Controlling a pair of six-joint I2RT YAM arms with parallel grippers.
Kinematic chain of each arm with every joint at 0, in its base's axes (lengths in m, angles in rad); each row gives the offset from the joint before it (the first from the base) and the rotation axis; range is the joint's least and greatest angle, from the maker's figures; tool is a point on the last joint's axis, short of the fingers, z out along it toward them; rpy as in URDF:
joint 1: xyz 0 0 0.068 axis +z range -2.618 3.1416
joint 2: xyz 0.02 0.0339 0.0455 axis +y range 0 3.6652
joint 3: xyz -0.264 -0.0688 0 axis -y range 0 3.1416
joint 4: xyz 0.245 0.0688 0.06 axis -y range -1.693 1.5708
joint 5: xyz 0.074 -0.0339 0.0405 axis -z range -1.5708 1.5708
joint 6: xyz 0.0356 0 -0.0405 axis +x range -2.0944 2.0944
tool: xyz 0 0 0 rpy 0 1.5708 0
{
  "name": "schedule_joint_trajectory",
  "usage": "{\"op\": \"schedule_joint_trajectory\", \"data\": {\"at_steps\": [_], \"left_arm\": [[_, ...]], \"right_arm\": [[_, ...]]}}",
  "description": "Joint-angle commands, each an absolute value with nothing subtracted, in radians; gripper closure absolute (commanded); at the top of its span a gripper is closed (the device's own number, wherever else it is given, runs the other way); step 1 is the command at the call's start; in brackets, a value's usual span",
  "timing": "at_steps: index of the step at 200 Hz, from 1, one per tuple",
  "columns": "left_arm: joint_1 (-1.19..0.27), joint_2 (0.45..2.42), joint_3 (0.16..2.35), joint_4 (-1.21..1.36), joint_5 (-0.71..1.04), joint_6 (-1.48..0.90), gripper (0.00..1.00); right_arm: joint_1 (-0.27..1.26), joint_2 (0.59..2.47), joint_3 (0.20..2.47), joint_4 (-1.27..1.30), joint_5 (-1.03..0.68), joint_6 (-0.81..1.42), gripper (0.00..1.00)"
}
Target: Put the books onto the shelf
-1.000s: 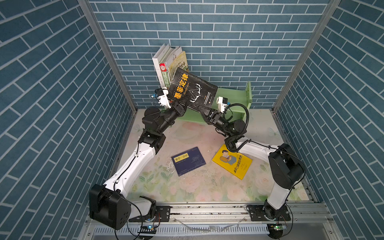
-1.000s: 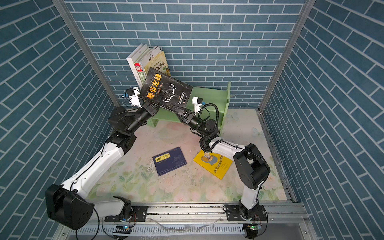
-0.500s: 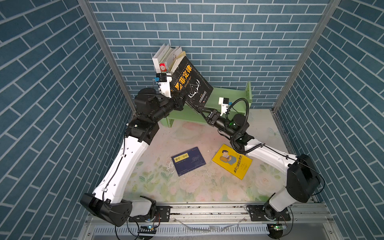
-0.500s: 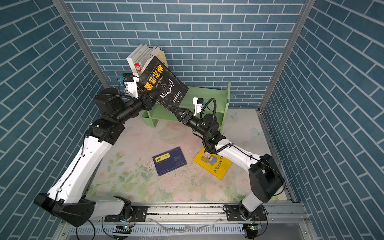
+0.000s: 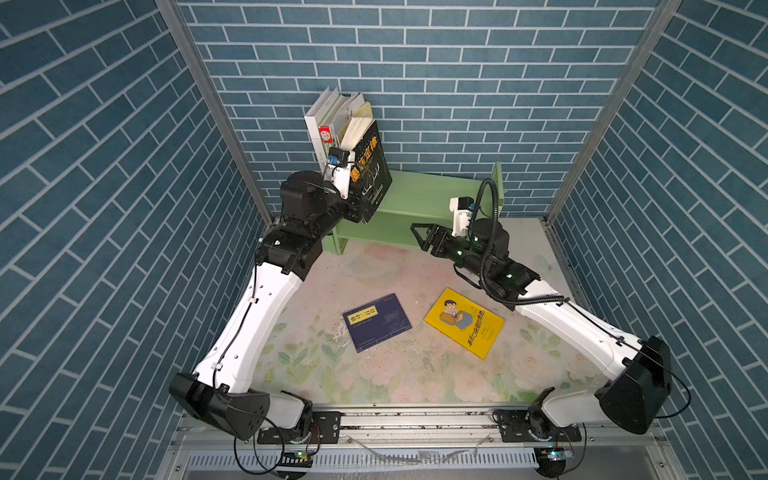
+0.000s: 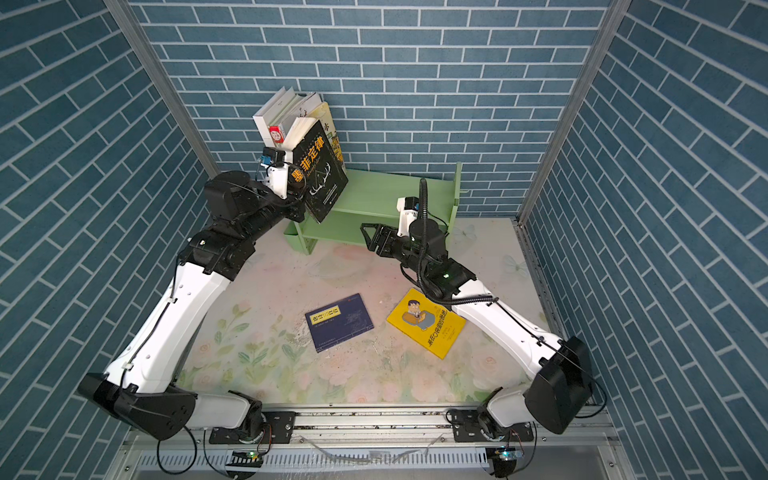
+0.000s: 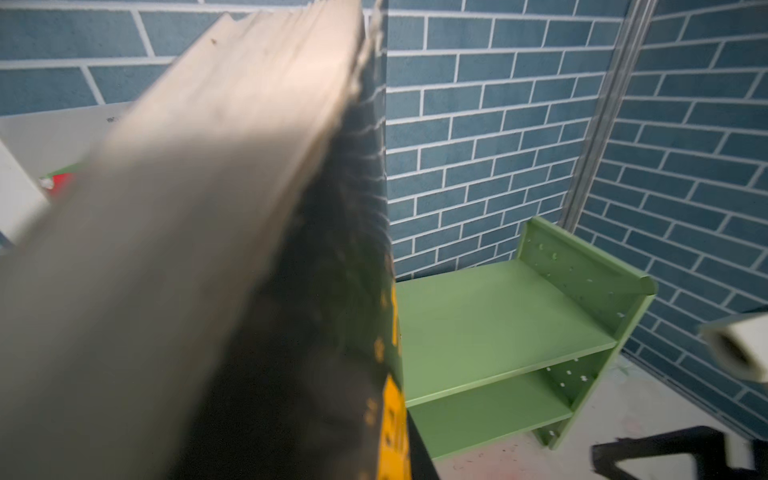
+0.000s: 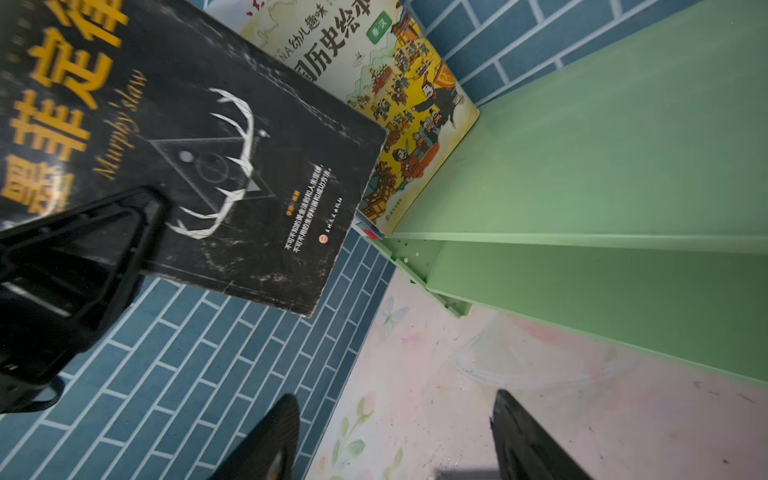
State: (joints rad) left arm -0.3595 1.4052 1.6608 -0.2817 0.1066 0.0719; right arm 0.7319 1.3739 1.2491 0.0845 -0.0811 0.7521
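At the back of the flowered table [image 5: 374,266], the light green shelf [image 5: 436,193], bare but for a leaning row of books [image 5: 332,120] at the left end of the upper tier. Close against that row, tilted and not yet seated on the tier, the black book [image 5: 372,174]; judged mid-placement. Flat on the table, near each other and well short of the shelf, navy book [image 5: 377,322] and bright yellow book [image 5: 464,322]. Clamped on the black book's left edge: left gripper [image 5: 354,202]. Raised before the shelf, jaws wide apart, holding nothing: right gripper [image 5: 417,237]. Next, likely: tip upright, seat snug against the row, release only once steady.
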Motion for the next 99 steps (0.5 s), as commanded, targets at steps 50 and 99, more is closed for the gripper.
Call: {"op": "schedule_joint_trajectory", "data": {"at_steps": [50, 99], "left_arm": [[-0.362, 1.553, 1.778, -0.123, 0.032, 0.234, 0.93], [-0.362, 1.652, 1.841, -0.096, 0.008, 0.286, 0.94]], "right_arm": [[0.728, 1.277, 1.193, -0.042, 0.051, 0.666, 0.26], [0.73, 1.261, 1.187, -0.081, 0.09, 0.663, 0.26]]}}
